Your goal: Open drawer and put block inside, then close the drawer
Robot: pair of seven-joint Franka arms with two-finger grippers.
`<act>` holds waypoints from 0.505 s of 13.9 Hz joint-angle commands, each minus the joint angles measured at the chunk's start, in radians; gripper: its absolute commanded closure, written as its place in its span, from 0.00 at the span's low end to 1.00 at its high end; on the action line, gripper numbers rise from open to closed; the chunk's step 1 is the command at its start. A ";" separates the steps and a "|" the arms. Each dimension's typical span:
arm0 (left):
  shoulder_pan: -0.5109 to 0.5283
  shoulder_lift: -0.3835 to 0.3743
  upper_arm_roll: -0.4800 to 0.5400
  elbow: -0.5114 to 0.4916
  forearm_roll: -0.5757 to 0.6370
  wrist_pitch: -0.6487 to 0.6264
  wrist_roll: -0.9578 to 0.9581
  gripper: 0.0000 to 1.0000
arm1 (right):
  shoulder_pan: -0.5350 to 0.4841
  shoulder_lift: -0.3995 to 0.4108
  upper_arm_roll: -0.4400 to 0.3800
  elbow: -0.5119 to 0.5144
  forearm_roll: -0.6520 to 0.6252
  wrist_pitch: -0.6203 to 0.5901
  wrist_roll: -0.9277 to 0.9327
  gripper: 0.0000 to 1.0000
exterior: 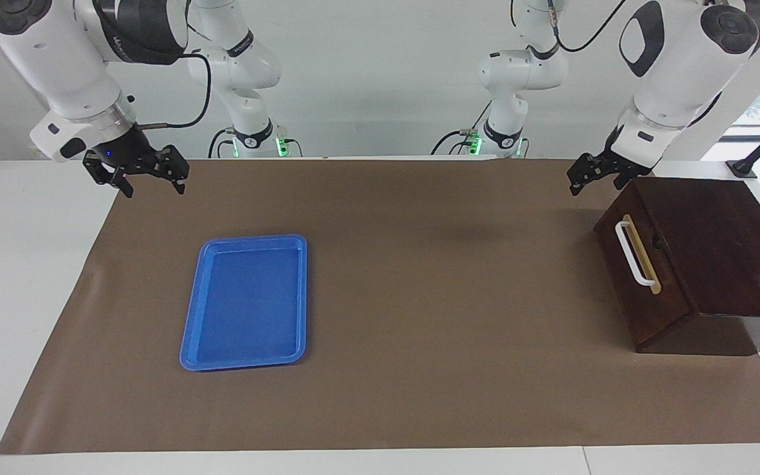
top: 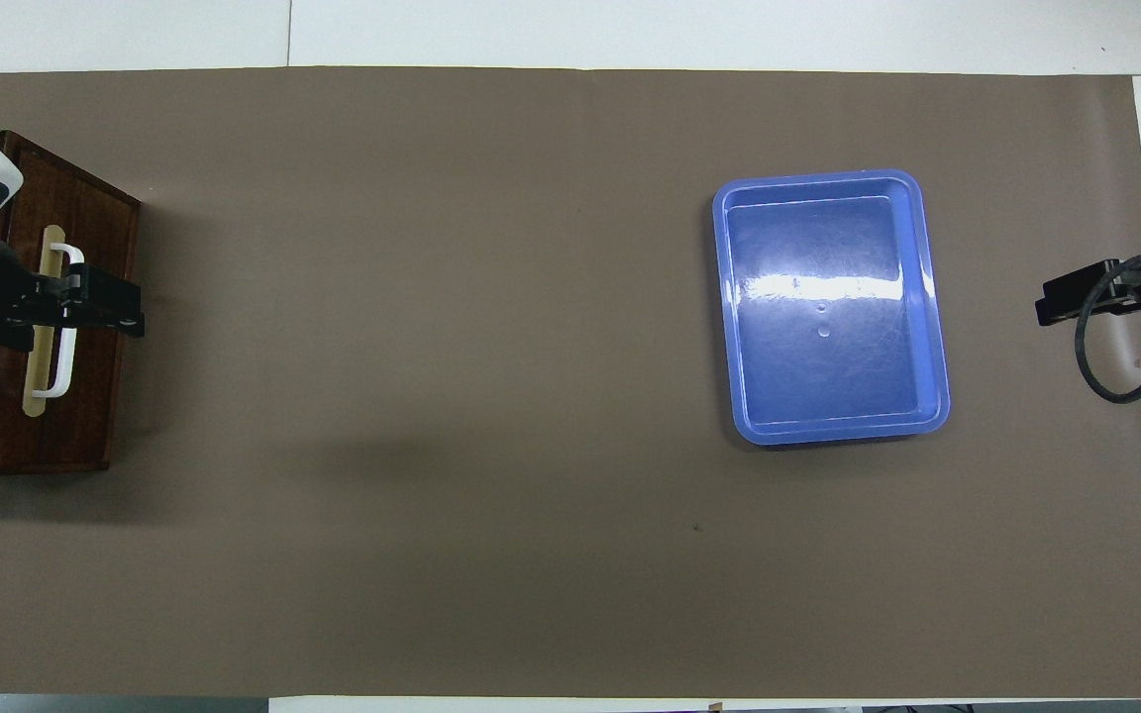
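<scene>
The dark wooden drawer (exterior: 640, 290) is closed in its dark box (exterior: 716, 244) at the left arm's end of the table. Its white bar handle (exterior: 633, 254) faces the middle of the table; the handle also shows in the overhead view (top: 57, 371). My left gripper (exterior: 588, 181) is open and empty. It hangs in the air above the middle of the box's handle side, clear of the handle. From overhead, the left gripper (top: 120, 309) covers the handle's middle. My right gripper (exterior: 152, 187) is open and empty, waiting over the middle of the mat's edge at the right arm's end. The yellow block is out of view.
A flat blue tray (exterior: 248, 297) lies empty on the brown mat (exterior: 433, 316) toward the right arm's end; it also shows in the overhead view (top: 828, 297). White tabletop borders the mat.
</scene>
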 commanded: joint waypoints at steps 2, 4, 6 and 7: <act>-0.027 -0.003 0.026 0.020 -0.012 -0.039 0.035 0.00 | -0.011 -0.011 0.013 -0.007 -0.014 -0.007 0.017 0.00; -0.022 -0.001 0.026 0.020 -0.007 -0.033 0.049 0.00 | -0.011 -0.011 0.013 -0.007 -0.014 -0.007 0.017 0.00; -0.007 -0.001 0.020 0.024 -0.007 -0.041 0.075 0.00 | -0.013 -0.011 0.013 -0.007 -0.013 -0.007 0.017 0.00; 0.009 0.000 0.014 0.023 -0.006 -0.041 0.075 0.00 | -0.013 -0.011 0.013 -0.007 -0.013 -0.007 0.017 0.00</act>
